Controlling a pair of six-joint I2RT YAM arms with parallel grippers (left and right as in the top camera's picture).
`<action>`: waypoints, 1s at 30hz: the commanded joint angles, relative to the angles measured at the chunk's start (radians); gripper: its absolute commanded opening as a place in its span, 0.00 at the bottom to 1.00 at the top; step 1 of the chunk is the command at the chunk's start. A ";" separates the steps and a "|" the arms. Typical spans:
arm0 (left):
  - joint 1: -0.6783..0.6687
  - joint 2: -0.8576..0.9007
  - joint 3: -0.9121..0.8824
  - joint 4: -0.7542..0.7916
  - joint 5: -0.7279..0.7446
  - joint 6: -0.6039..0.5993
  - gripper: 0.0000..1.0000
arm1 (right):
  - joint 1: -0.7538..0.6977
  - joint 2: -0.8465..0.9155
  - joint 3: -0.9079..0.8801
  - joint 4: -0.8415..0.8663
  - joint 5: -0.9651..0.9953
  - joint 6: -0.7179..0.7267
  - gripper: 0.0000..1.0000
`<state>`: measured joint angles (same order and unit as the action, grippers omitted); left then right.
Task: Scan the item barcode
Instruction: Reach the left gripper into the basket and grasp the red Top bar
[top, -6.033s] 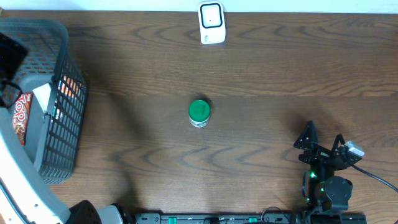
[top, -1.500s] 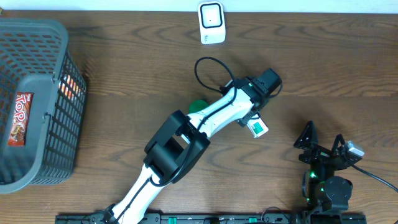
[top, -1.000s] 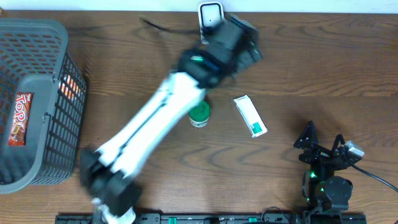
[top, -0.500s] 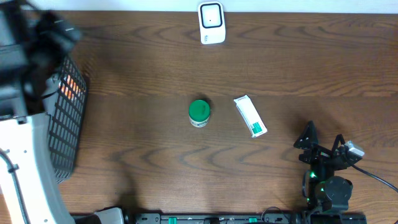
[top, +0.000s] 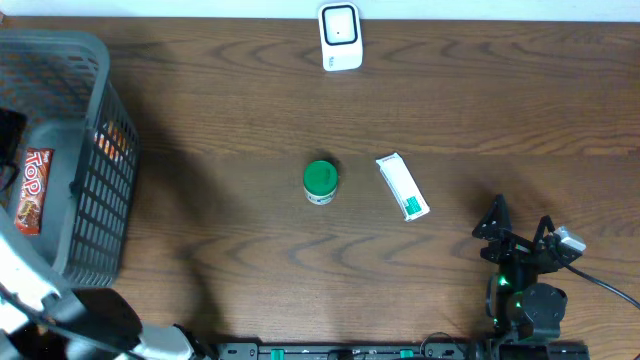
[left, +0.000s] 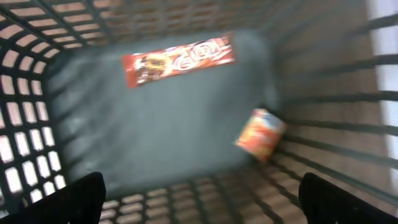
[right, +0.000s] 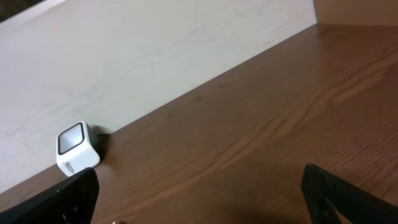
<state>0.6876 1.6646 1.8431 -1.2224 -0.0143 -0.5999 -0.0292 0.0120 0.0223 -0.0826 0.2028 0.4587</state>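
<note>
A white-and-green box (top: 402, 186) lies flat on the table, just right of a green-lidded jar (top: 320, 181). The white barcode scanner (top: 340, 37) stands at the back edge and shows small in the right wrist view as the scanner (right: 78, 148). My left gripper (left: 200, 208) hangs open over the grey basket (top: 95, 215), nothing between its fingertips (left: 74, 198). Below it lie a red snack bar (left: 179, 60) and an orange packet (left: 261, 134). My right gripper (top: 520, 222) rests open and empty at the front right, well apart from the box.
The basket's mesh walls (left: 323, 118) surround the left gripper's view. The red bar (top: 30, 190) shows through the basket from above. The left arm (top: 30, 290) runs along the table's left edge. A pale wall (right: 155, 56) rises behind the scanner.
The white-and-green box was left on the table beside the jar. My left arm swung away from the scanner, over to the basket, its jaws widening. The right arm stayed still.
</note>
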 joint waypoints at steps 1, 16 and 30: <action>0.023 0.080 -0.023 0.008 -0.006 0.150 0.99 | 0.009 -0.006 -0.003 0.000 0.009 -0.014 0.99; 0.029 0.363 -0.024 0.135 -0.006 0.669 1.00 | 0.009 -0.006 -0.003 0.000 0.009 -0.014 0.99; 0.029 0.463 -0.026 0.246 -0.041 0.839 0.99 | 0.009 -0.006 -0.003 0.000 0.009 -0.014 0.99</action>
<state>0.7124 2.1067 1.8214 -0.9825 -0.0261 0.1776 -0.0292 0.0120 0.0223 -0.0826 0.2028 0.4587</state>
